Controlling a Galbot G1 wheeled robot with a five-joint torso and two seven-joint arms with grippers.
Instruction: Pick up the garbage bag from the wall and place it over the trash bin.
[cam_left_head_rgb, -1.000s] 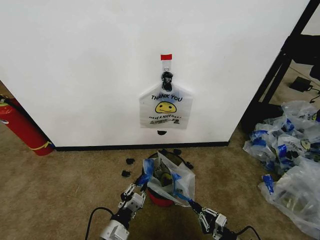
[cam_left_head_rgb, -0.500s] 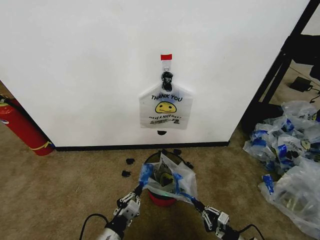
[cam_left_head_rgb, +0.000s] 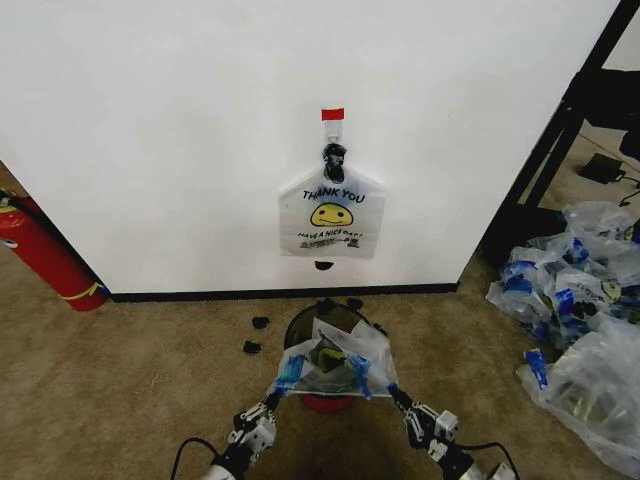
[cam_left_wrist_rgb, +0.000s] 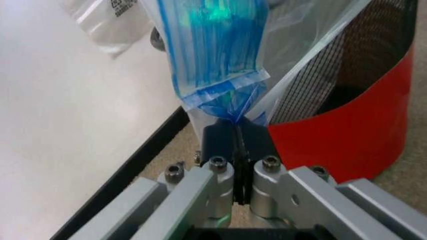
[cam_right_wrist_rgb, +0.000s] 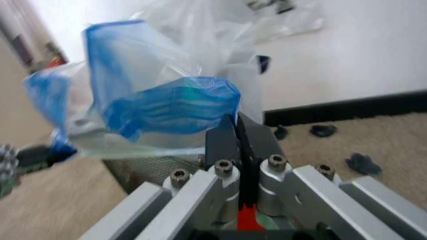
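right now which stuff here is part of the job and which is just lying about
Job: garbage bag, trash bin, left gripper, right gripper, both pinching the bag.

Lying about: smiley bag on wall, fire extinguisher, heap of bags, black scraps.

Right gripper (cam_right_wrist_rgb: 237, 131) pinched on blue-printed bag (cam_right_wrist_rgb: 170, 107), bin (cam_right_wrist_rgb: 143, 167) mesh beneath, white wall (cam_right_wrist_rgb: 347, 55), black baseboard (cam_right_wrist_rgb: 347, 109), carpet (cam_right_wrist_rgb: 373, 145)
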